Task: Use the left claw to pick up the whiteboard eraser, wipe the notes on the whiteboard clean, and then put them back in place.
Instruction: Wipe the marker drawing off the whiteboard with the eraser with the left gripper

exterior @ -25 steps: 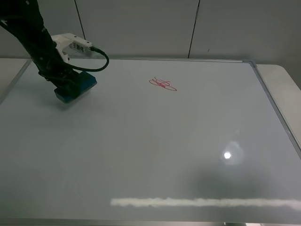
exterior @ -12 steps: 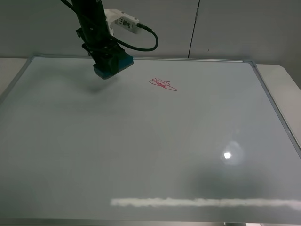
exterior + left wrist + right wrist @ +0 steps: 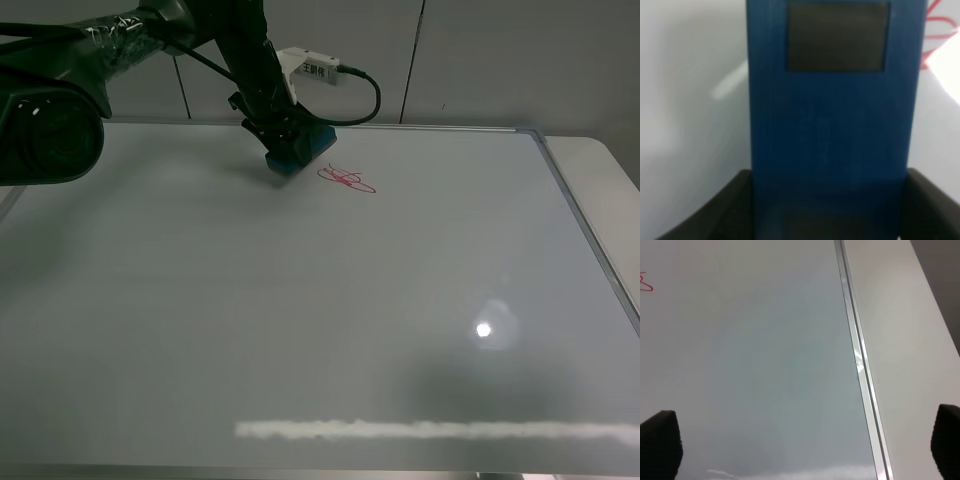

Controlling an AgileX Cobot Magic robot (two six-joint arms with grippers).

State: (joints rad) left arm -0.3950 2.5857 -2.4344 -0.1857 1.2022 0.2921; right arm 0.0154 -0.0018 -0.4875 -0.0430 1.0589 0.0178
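Note:
My left claw [image 3: 283, 140] is shut on the teal-blue whiteboard eraser [image 3: 299, 149] and holds it at the board's surface near the far edge, just left of the red notes [image 3: 347, 179]. In the left wrist view the eraser [image 3: 832, 105] fills the middle between my black fingers [image 3: 715, 210], with a dark patch on top and a bit of the red notes [image 3: 940, 30] beside it. The whiteboard [image 3: 300, 300] fills most of the exterior view. My right gripper [image 3: 800, 445] is open over the whiteboard's right frame [image 3: 860, 365]; it is out of the exterior view.
A white labelled box with a black cable [image 3: 315, 68] hangs off the left arm. A bright light reflection [image 3: 484, 330] and a glare strip [image 3: 430, 430] lie on the board. A white table [image 3: 600, 170] shows beyond the right frame.
My left claw has carried the eraser from the board's far left, lifted along the far edge, rightward and down to just beside the red notes. The notes are unchanged.

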